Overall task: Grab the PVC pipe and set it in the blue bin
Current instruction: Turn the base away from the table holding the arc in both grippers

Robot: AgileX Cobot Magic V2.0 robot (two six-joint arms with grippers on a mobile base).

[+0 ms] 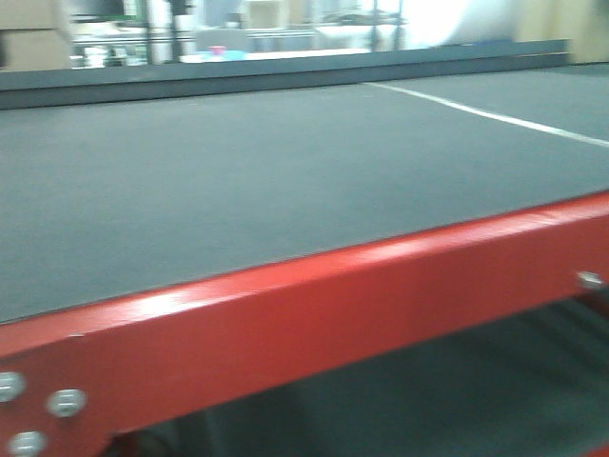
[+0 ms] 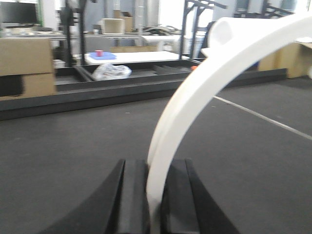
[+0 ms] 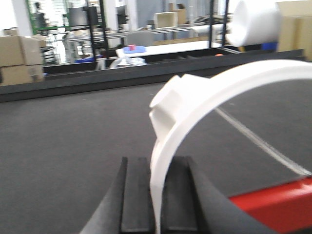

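Observation:
My left gripper [image 2: 155, 163] is shut on a white curved PVC pipe [image 2: 195, 83] that arcs up and to the right above the dark table mat [image 2: 73, 146]. My right gripper [image 3: 157, 161] is shut on a white curved PVC pipe [image 3: 195, 102] with a thicker hub [image 3: 168, 100], also arcing up and right. I cannot tell whether both hold the same piece. The blue bin is out of view. The front view shows neither the grippers nor the pipe.
The table has a red metal front edge [image 1: 314, 314], also seen in the right wrist view [image 3: 278, 204], and a white line [image 1: 485, 114] across the mat. A low dark rail [image 2: 122, 92] bounds the far side. Boxes [image 2: 27, 66], racks and a white table [image 2: 136, 57] stand beyond.

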